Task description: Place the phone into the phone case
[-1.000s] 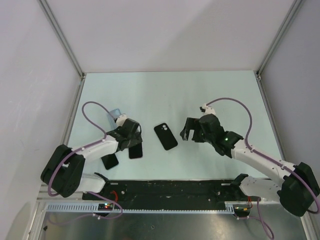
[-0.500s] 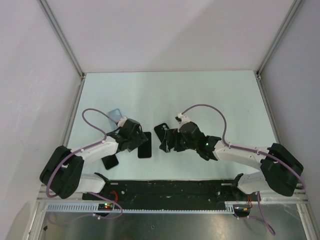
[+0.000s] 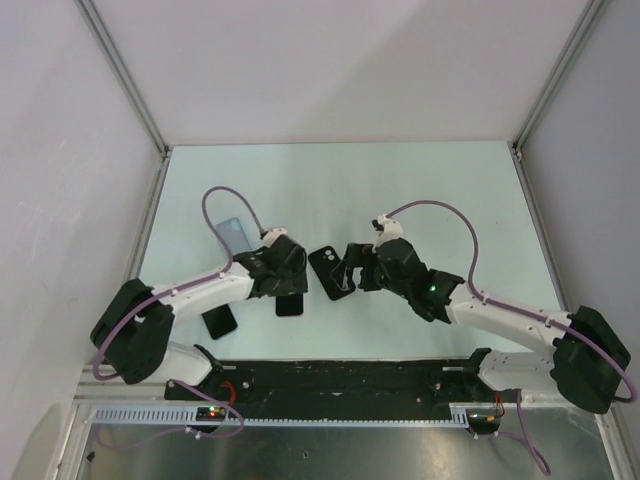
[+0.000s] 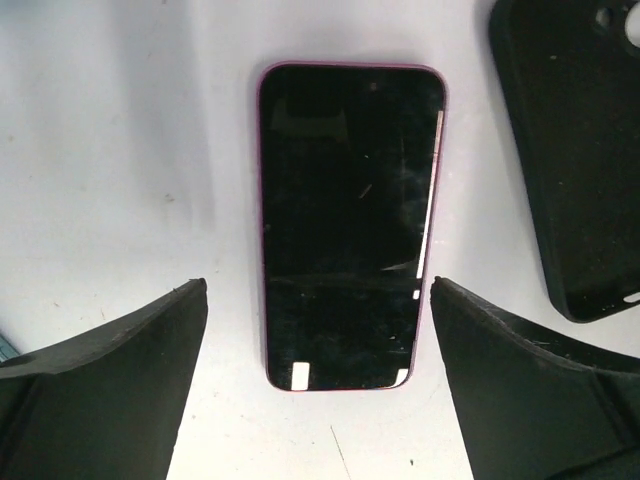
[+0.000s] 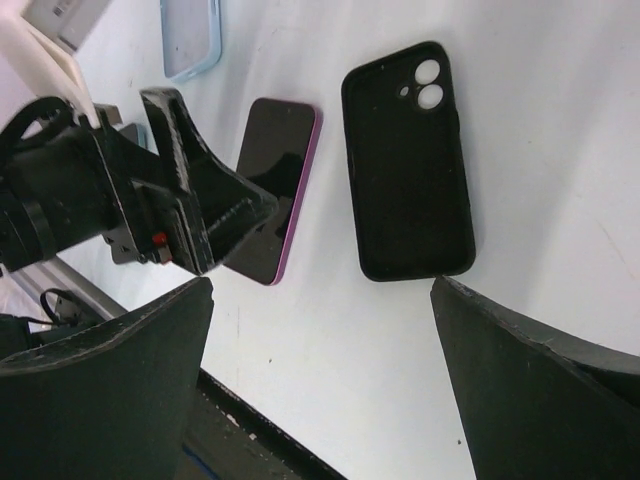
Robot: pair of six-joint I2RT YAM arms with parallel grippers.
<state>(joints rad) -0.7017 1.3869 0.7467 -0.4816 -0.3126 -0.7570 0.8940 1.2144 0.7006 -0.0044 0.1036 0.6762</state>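
Note:
The phone (image 4: 350, 225), a dark slab with a purple rim, lies screen up on the table; it also shows in the top view (image 3: 290, 304) and the right wrist view (image 5: 290, 165). The pale-blue phone case (image 3: 232, 233) lies empty behind my left arm, also in the right wrist view (image 5: 190, 35). My left gripper (image 4: 318, 290) is open just above the phone's near end, a finger on each side. My right gripper (image 5: 320, 290) is open and empty, well above the table in front of a black case.
A black case (image 5: 408, 160) with two camera holes lies right of the phone, also in the top view (image 3: 330, 272) and left wrist view (image 4: 570, 150). Another black slab (image 3: 220, 320) lies near the front left. A black rail (image 3: 340, 378) borders the near edge.
My left gripper has moved right, and the phone has shifted right with it. My right gripper swung left over the black case, then drew back slightly.

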